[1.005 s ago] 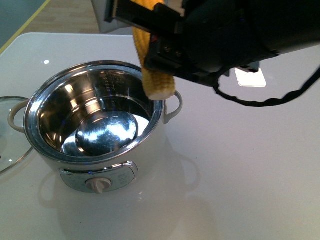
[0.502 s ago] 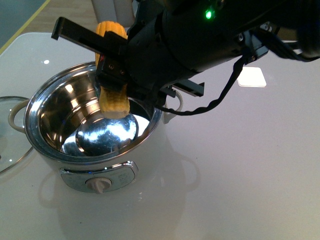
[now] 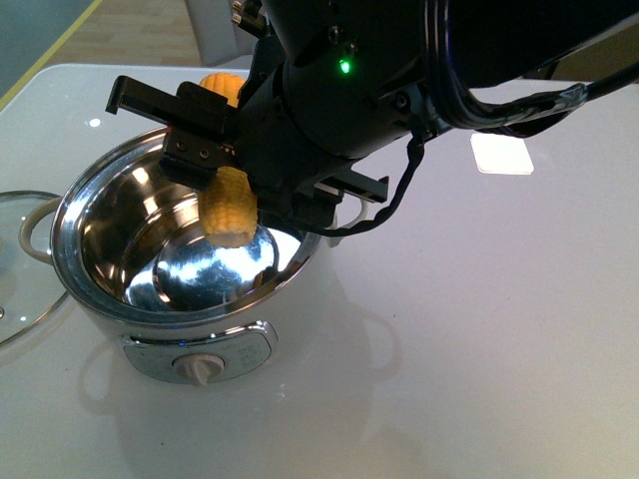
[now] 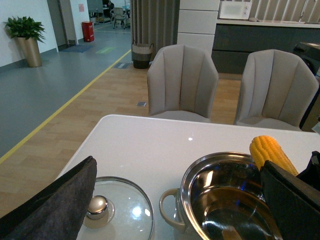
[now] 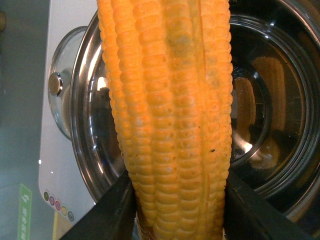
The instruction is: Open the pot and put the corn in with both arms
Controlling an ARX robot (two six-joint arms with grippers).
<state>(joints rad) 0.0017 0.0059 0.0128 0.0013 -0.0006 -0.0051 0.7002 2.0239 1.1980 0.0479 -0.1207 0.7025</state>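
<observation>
The corn is clamped mid-length by the right gripper over the pot. The left gripper is spread, empty. The cob is judged stiff, light and ribbed enough to resist slipping.

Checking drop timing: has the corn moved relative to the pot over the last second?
Yes. The corn shifted left, from the pot's right rim to over its bowl.
</observation>
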